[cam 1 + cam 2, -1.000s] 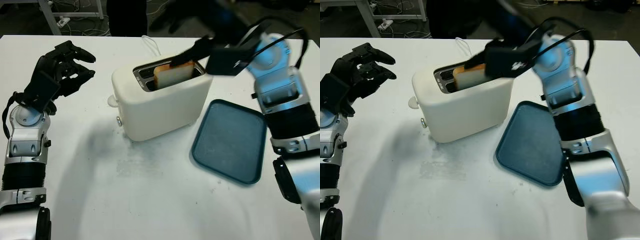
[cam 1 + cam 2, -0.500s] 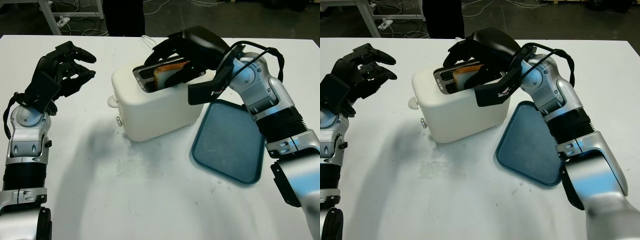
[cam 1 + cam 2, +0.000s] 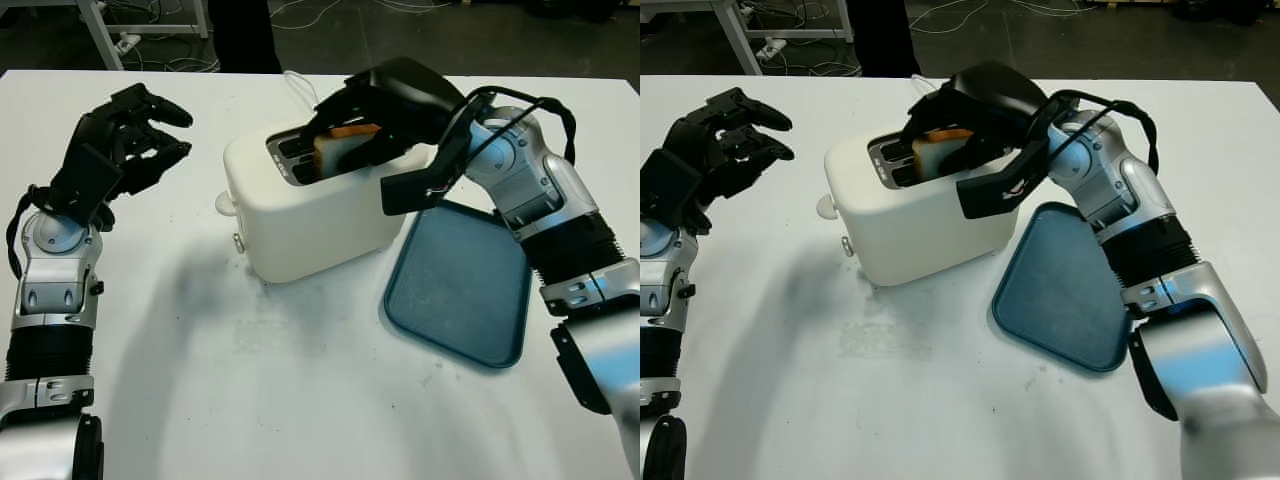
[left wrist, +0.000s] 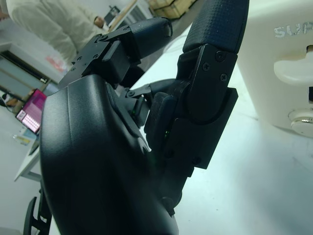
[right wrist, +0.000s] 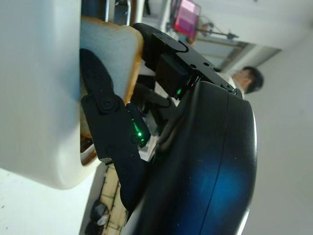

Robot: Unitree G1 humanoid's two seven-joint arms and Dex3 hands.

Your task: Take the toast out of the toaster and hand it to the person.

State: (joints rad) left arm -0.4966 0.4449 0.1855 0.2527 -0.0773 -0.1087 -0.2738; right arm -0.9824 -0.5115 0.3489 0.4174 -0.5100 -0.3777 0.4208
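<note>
**Toast not yet gripped, fingers around it**

On your left, the left robot hand (image 3: 120,140) is hovering above the tabletop (image 3: 300,380), fingers curled and holding nothing. At centre, the toast (image 3: 340,148) is standing partly out of the toaster (image 3: 320,205) slot. Your right robot hand (image 3: 375,110) has its fingers open around it, not yet pinching. Further right, a blue tray (image 3: 460,285) is lying beside the toaster. You're left with pulling the toast clear and handing it over.
</note>
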